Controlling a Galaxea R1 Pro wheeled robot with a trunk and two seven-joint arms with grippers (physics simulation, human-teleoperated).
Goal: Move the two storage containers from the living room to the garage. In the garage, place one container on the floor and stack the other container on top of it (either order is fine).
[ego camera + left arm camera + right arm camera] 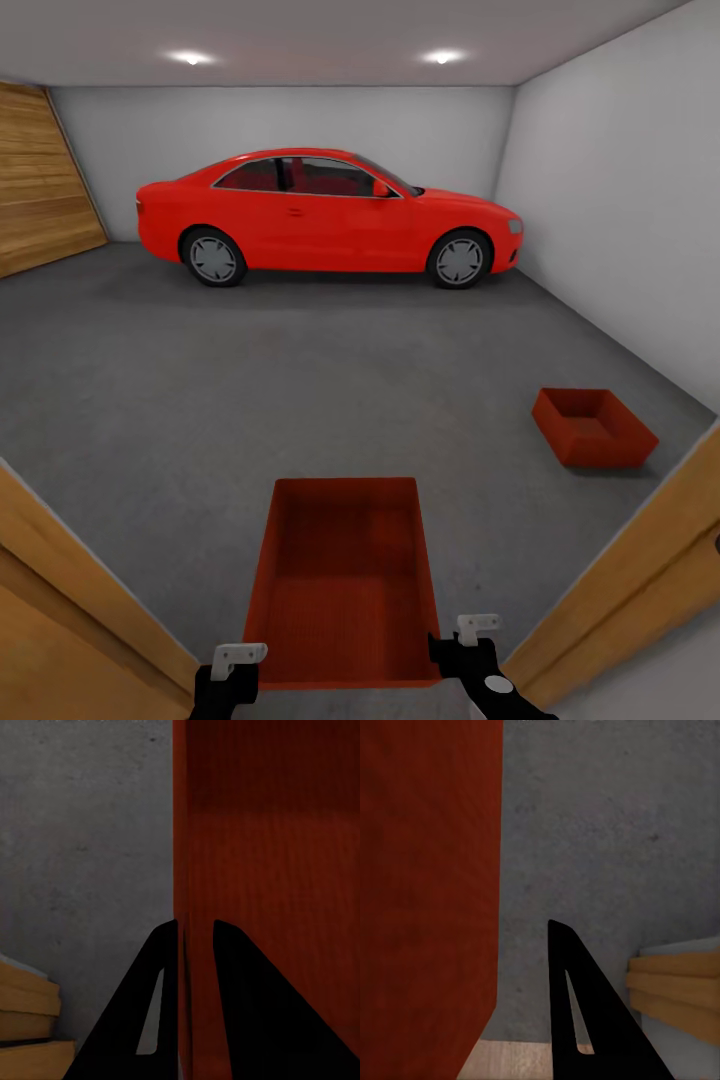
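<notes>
Item 1, carried storage container (342,580): orange-red open-top bin, ribbed bottom, held level in front of you between both arms, its long axis pointing toward the red coupe (325,215). It hangs over the threshold, above the dark grey concrete floor (200,400).

Item 2, left gripper (196,937): your jaws pinch the bin's left side wall near the corner closest to you. In the left wrist view one black finger (142,1020) lies outside the wall and the other inside, with the thin wall edge between them. In the head view it sits at the bin's near left corner (228,680).

Item 3, right gripper (470,665): at the bin's near right corner. In the right wrist view one black finger (585,1020) stands outside the red wall, apart from it, with concrete between. The second finger is hidden, so you cannot tell whether these jaws are spread or pinching.

Item 4, second storage container (594,427): matching bin, resting on the floor, nearer to you than the coupe and toward its front end, close to the pale grey wall (620,200).

Item 5, wooden door frame (620,600): flanks the carried bin on both sides.

Item 6, wooden garage door (40,185): beyond the coupe's rear end.
</notes>
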